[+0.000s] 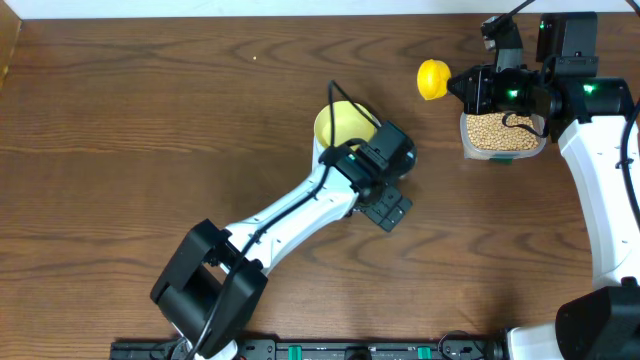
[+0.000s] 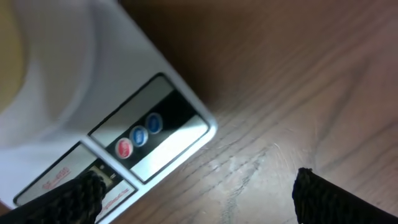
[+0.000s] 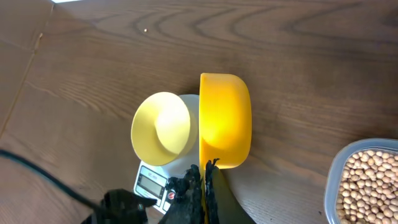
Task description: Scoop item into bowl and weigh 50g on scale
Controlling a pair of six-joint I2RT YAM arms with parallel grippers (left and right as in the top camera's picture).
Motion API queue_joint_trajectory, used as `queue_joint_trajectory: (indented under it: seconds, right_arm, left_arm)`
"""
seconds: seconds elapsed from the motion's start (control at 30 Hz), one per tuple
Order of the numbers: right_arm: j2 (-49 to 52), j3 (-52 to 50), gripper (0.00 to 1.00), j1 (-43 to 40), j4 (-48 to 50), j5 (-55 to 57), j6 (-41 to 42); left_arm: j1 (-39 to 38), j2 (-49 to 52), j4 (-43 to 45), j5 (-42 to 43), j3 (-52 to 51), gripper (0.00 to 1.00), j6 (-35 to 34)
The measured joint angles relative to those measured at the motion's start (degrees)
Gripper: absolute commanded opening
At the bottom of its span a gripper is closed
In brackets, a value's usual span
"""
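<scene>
Left fingers (image 2: 84, 196) spread apart, low over scale (image 2: 149, 143) at its button end, probably for taring. Right fingers (image 3: 189, 193) clenched on yellow scoop (image 3: 225, 118) handle, near clear tub (image 3: 333, 186) of beans (image 3: 367, 180), frame lower right. Bowl (image 3: 160, 127) sits empty on scale, ready for weighing.

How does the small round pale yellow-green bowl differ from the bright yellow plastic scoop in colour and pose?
Colour: the bowl is pale, the scoop vivid. Pose: the bowl stands upright on the white scale; the scoop is tipped on its side, mouth facing sideways. Support: the right gripper holds the scoop; nothing grips the bowl. Both are round and yellowish.
</scene>
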Motion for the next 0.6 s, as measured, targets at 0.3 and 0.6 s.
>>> queue_joint_trajectory:
  seconds: [0.3, 0.6]
  right_arm:
    - [0.0, 0.0, 0.01, 0.0, 0.0, 0.3, 0.0]
    - [0.0, 0.0, 0.01, 0.0, -0.1, 0.3, -0.5]
  left_arm:
    - [-1.6, 1.2, 0.7, -1.9, 0.0, 0.98, 4.9]
    - [-1.6, 3.5, 0.4, -3.5, 0.0, 0.98, 6.7]
